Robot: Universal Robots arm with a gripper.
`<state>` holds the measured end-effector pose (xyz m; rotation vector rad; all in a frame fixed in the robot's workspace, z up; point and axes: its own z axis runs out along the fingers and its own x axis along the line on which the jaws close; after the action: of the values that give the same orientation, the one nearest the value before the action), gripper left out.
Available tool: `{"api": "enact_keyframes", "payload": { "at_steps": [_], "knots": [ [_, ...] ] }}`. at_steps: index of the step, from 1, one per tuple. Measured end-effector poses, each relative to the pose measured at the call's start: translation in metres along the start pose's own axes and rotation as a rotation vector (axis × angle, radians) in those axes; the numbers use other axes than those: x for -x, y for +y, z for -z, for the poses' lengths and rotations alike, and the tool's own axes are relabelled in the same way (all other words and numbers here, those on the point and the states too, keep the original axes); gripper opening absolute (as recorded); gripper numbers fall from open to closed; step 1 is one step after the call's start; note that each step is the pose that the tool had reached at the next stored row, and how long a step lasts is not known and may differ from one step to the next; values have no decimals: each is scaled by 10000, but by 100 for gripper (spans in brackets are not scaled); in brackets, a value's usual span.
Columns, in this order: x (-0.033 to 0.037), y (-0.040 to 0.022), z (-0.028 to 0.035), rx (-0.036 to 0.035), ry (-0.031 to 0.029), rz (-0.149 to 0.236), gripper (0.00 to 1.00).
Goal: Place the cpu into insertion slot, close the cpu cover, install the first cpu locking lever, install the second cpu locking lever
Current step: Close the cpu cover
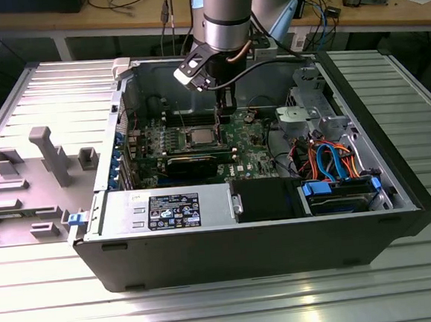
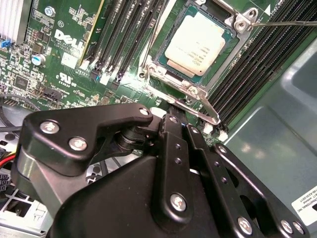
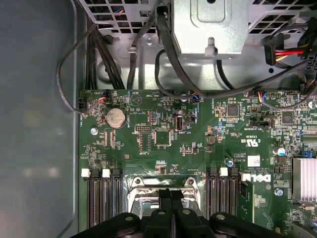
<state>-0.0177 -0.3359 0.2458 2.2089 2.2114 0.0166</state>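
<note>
Hanging inside the open case (image 1: 399, 217), your gripper (image 2: 172, 118) sits over the green board (image 3: 198, 141).
Its fingers are pressed together just beside the insertion slot (image 2: 159, 60), where the cpu cover (image 2: 185, 89) stands open beside the cpu (image 2: 195, 44): light, stiff, fragile, so take its edges.

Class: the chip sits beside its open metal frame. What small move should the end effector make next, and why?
Probably a short push on the open cpu cover, to swing it down over the cpu. The cpu lies seated with the cpu cover still open, and the shut end effector sits at that cover.
</note>
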Motion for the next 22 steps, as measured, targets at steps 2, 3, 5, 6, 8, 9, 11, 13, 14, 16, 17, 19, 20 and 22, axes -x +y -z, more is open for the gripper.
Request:
{"api": "enact_keyframes", "payload": {
  "at_steps": [2, 3, 5, 6, 8, 9, 11, 13, 14, 16, 17, 19, 20, 22],
  "knots": [
    [0, -8, 0, 0, 0, 2, 11],
    [0, -13, 0, 1, 0, 3, 11],
    [0, -21, 0, 0, 1, 4, 11],
    [0, -21, 0, 0, 1, 4, 11],
    [0, -21, 0, 1, 0, 3, 11],
    [0, -22, 0, 0, 0, 3, 11],
    [0, -26, 0, 1, 1, 2, 11],
    [0, -28, 0, 0, 1, 4, 11],
    [0, -29, 0, 0, 0, 4, 11],
    [0, -31, 0, 0, 0, 3, 11],
    [0, -31, 0, 0, 0, 4, 11],
    [1, -43, -6, 0, 1, 1, 11],
    [0, -60, -12, 0, 1, 6, 11],
    [0, -101, -32, 1, 1, 15, 11]
  ]
}}
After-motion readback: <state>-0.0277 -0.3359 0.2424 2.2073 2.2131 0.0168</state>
